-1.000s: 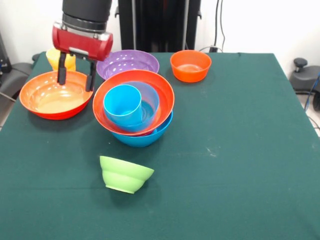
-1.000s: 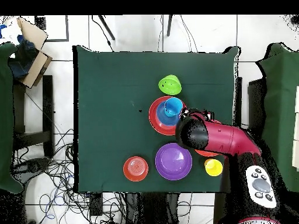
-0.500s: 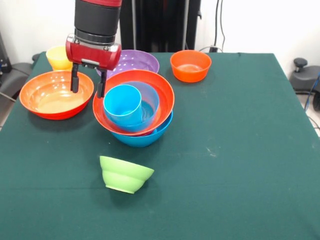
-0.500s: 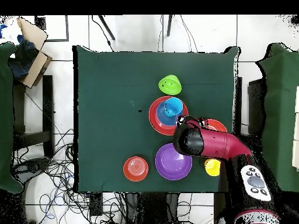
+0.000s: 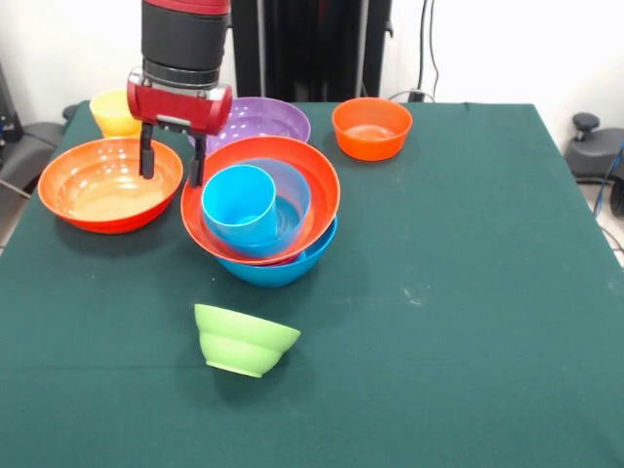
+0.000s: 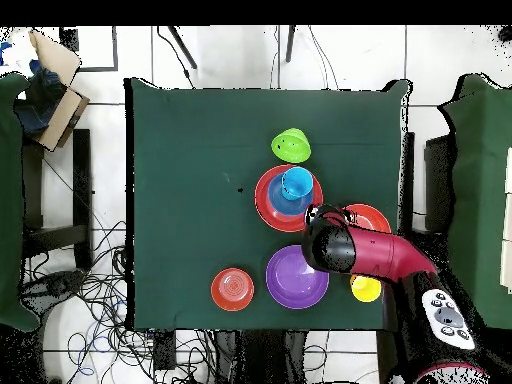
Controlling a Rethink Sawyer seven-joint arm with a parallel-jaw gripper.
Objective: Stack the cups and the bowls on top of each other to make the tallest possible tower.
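The tower (image 5: 261, 210) stands mid-table: a large blue bowl (image 5: 285, 265) at the bottom, a large orange bowl (image 5: 322, 185), a medium blue bowl (image 5: 294, 195) and the sky blue cup (image 5: 239, 205) leaning inside. The magenta bowl is hidden in the pile. My gripper (image 5: 171, 162) is open and empty, hanging over the gap between the tower's left rim and the second large orange bowl (image 5: 110, 183). The yellow cup (image 5: 110, 111) stands behind that bowl. From overhead, the arm (image 6: 355, 250) covers part of the orange bowl (image 6: 372, 214) beside the tower (image 6: 270, 196).
A large purple bowl (image 5: 255, 121) and a small orange bowl (image 5: 371, 128) sit at the far side. A lime green ribbed bowl (image 5: 244, 339) sits tilted in front of the tower. The green table (image 5: 458, 292) extends to the right.
The gripper has moved right, from over the left orange bowl to the gap beside the tower's rim. It has stayed open. The bowls and cups have not moved.
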